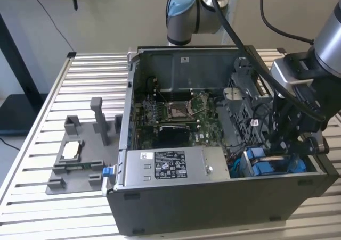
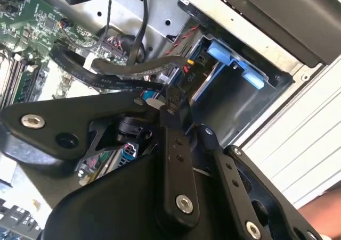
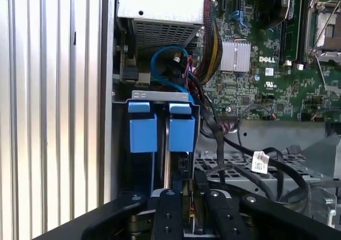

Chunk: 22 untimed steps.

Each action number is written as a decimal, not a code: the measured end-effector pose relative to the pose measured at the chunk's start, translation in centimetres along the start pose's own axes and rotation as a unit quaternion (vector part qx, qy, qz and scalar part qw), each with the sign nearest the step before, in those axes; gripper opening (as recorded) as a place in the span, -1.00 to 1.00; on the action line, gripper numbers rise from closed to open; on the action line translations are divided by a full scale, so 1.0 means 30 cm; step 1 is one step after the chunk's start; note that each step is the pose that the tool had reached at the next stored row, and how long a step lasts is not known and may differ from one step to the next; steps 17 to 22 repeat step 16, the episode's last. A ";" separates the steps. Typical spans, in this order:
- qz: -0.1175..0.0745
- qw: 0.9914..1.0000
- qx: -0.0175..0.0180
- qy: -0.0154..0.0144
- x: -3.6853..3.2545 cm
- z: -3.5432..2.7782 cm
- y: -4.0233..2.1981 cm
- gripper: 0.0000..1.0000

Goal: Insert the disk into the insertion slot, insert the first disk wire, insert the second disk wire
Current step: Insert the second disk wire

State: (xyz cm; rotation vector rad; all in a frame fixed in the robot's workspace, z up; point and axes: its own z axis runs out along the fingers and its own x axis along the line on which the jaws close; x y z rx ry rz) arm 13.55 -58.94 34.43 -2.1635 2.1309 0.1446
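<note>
The black computer case [image 1: 213, 208] lies open on the slatted table. At its corner on the exterior view's right is the insertion slot [image 3: 160, 95], a dark cage with blue clips [image 3: 144, 133]. The disk's blue carrier [image 1: 256, 163] sits inside the slot. My gripper [image 1: 283, 144] reaches down into the case right beside that cage. In both wrist views its two black fingers [image 3: 169, 213] stand close together. In the second wrist view my gripper [image 2: 171, 99] pinches the end of a flat black disk wire [image 2: 106, 80]. Another black wire [image 2: 138, 66] runs just beside it.
A silver labelled power-supply box [image 1: 170, 165] lies along the case's near side, with the green motherboard [image 1: 176, 112] behind it. Loose cables [image 3: 250, 160] cross the cage area. A grey stand with upright posts [image 1: 80, 155] sits on the table [image 1: 64, 80] at the exterior view's left.
</note>
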 end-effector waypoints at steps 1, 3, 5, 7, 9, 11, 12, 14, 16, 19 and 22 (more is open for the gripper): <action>0.000 1.000 0.000 0.000 -0.001 -0.005 0.000 -0.53; 0.000 1.000 0.000 0.000 -0.002 -0.018 0.000 -0.53; 0.000 1.000 0.000 0.000 -0.004 -0.031 0.000 -0.53; 0.000 1.000 0.000 0.000 -0.007 -0.047 0.000 -0.53; 0.000 1.000 0.000 0.000 -0.008 -0.055 -0.001 -0.53; 0.000 1.000 0.000 0.000 -0.008 -0.056 -0.001 -0.53; 0.000 1.000 0.000 0.000 -0.008 -0.056 0.000 -0.53; 0.000 1.000 0.000 0.000 -0.008 -0.057 0.000 -0.53; 0.000 1.000 0.000 0.000 -0.008 -0.057 0.000 -0.53; 0.000 1.000 0.000 0.000 -0.008 -0.057 0.000 -0.53; 0.000 1.000 0.000 0.000 -0.008 -0.057 0.000 -0.53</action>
